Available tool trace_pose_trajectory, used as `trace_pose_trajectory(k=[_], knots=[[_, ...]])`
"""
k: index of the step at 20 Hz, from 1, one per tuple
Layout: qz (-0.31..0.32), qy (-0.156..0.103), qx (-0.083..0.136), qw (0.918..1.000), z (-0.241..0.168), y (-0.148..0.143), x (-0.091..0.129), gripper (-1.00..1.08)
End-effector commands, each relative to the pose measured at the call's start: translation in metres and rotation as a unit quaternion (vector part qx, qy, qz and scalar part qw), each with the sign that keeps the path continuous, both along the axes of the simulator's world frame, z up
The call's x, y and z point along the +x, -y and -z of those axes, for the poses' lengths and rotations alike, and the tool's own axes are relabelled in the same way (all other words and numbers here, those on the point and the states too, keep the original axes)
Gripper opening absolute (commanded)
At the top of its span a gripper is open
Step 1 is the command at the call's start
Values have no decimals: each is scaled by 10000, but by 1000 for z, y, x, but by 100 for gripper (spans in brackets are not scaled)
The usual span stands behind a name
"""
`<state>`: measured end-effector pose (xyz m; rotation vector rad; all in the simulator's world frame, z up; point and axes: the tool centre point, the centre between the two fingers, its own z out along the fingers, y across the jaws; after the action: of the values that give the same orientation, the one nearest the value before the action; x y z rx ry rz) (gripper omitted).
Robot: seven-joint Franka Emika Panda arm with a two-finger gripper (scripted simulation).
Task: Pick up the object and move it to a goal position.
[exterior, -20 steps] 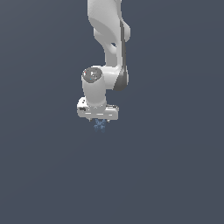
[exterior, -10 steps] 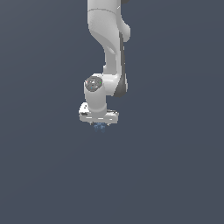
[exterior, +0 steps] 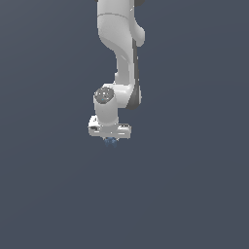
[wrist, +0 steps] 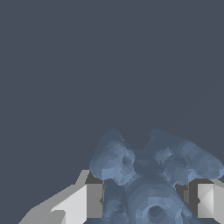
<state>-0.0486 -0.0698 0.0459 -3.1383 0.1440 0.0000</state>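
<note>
The object (exterior: 111, 141) is a tiny dull steel-blue spiky thing, showing just under the white gripper (exterior: 111, 140) in the exterior view. The white arm hangs down from above over a plain dark grey ground. In the wrist view the blue object (wrist: 148, 175) fills the space between the two fingers (wrist: 89, 201), which close in on it from both sides. The gripper is shut on the object and holds it.
Only the plain dark grey ground (exterior: 194, 194) surrounds the arm. No other objects, containers or edges show, and no goal mark is visible.
The gripper with the blue object has moved slightly lower in the exterior view, and the wrist has turned a little. The object stays in the fingers.
</note>
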Motion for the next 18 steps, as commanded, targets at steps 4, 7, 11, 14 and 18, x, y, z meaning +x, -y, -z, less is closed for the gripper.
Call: trace_pose_trajectory(k=[4, 7, 11, 14, 18], knots=[[-1, 0, -1, 10000, 0, 0, 0, -100], [-2, 4, 0, 10000, -1, 0, 1, -100], [-2, 4, 0, 10000, -8, 1, 5, -100], [-2, 4, 0, 10000, -18, 3, 11, -100], [-2, 4, 0, 10000, -38, 5, 24, -100]])
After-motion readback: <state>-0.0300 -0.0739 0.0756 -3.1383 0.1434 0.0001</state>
